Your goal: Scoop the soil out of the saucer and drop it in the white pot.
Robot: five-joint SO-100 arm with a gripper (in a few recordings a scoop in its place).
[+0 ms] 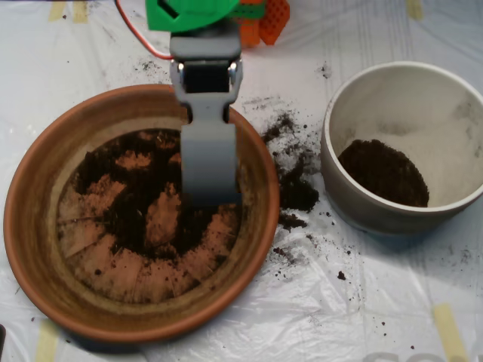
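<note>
White crinkled plastic sheeting (362, 302) covers the table, fixed down with strips of pale yellow tape (450, 332) at its edges.

On it, at the picture's left, sits the saucer (30, 226), a wide terracotta dish with a thick rim and radial ridges on its base. The soil (128, 207) lies inside as a dark, patchy layer across the middle and upper part of the base, thickest from about nine o'clock through the centre, while the ridged clay shows bare from four to eight o'clock and in spots between the clumps.

The scoop (210, 197) reaches out over the dish from twelve o'clock, its grey shell over the base just right of centre, its lower edge well above the soil. From above I cannot tell whether its halves are parted or pressed together, nor whether any soil is in it. Above it are a grey motor housing, green (185, 13) and orange (268, 19) printed parts, and a red wire (139, 41).

Spilled soil (294, 177) is scattered on the sheeting just outside the saucer's rim, from one to four o'clock, in the gap toward the white pot (362, 215).

That pot stands at three o'clock from the saucer, near but apart from it, with a dark heap of soil (383, 172) on its floor against the lower left wall.
</note>
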